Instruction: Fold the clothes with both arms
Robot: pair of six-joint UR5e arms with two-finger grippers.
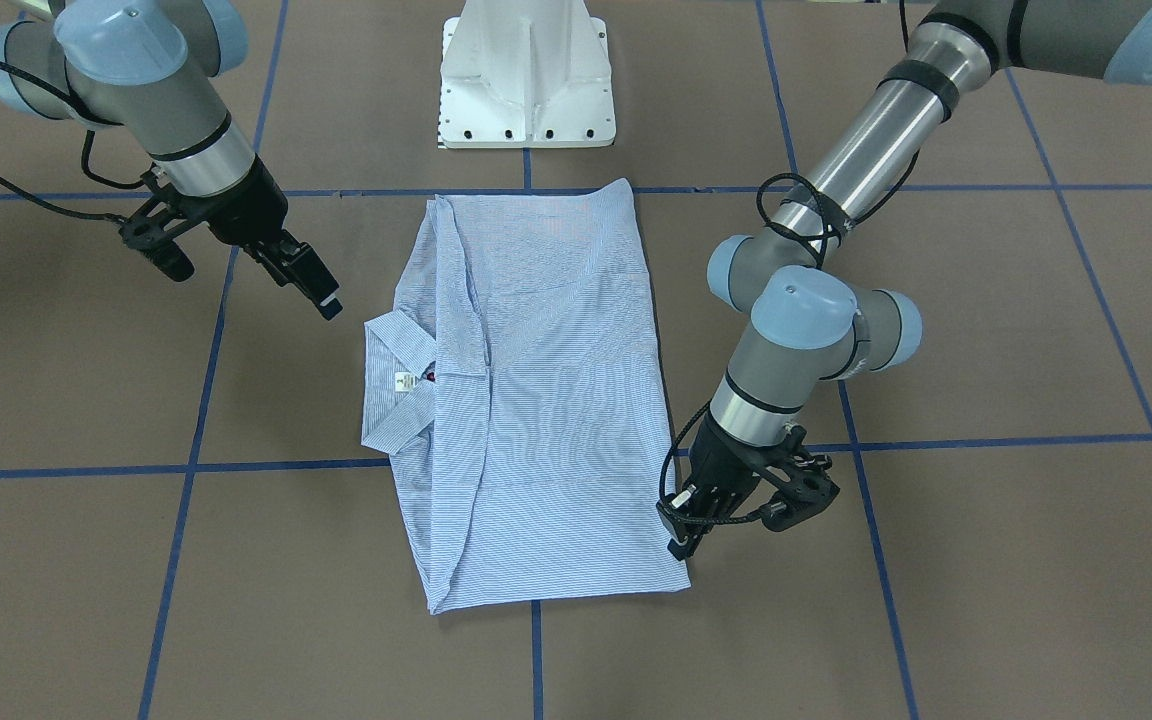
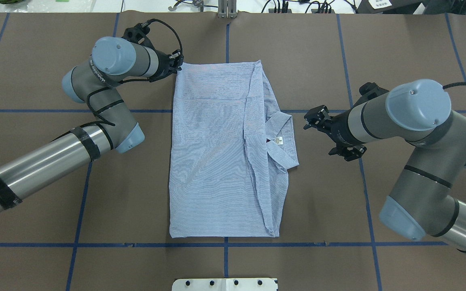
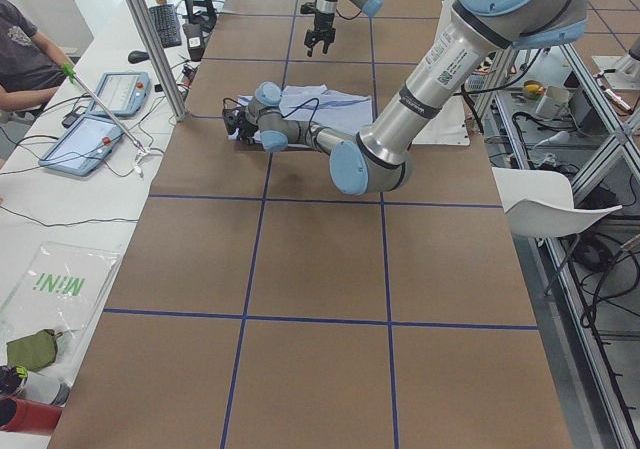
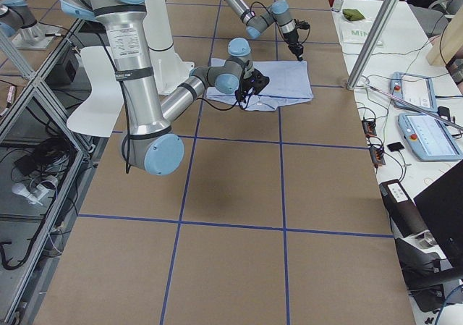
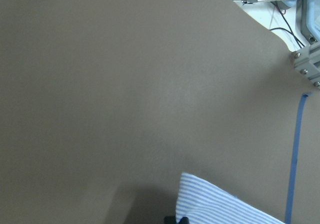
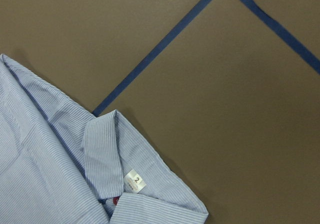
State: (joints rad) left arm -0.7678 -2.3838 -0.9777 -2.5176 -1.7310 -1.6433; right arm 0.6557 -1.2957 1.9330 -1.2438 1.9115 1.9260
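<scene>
Blue-and-white pinstripes, so definitely looking at the shirt (image 2: 217,161) here, lying flat in the middle of the table (image 2: 399,48) between both arms. Calling it roughly halfway: seeing both sides already folded in toward the middle, making one long tidy rectangle with no sleeve hanging out. Guessing at what's left: bringing one short end over the other once or twice to shrink it into a packet, and dealing with that collar (image 2: 283,137). Noticing the collar poking out past the long edge on the robot's right, flipped open, showing the little white neck label (image 2: 278,140) and a dark red button (image 1: 429,377) right next to it. Also spotting a raised crease running along the folded-over flap, otherwise looking pretty smooth. Finding the left gripper (image 2: 177,64) down low at the far corner on the robot's left, touching or nearly touching the cloth; not managing to tell whether pinching it or just parked beside it. Seeing the right gripper (image 2: 310,119) hovering just beside the collar, holding nothing, and its jaws wide open
</scene>
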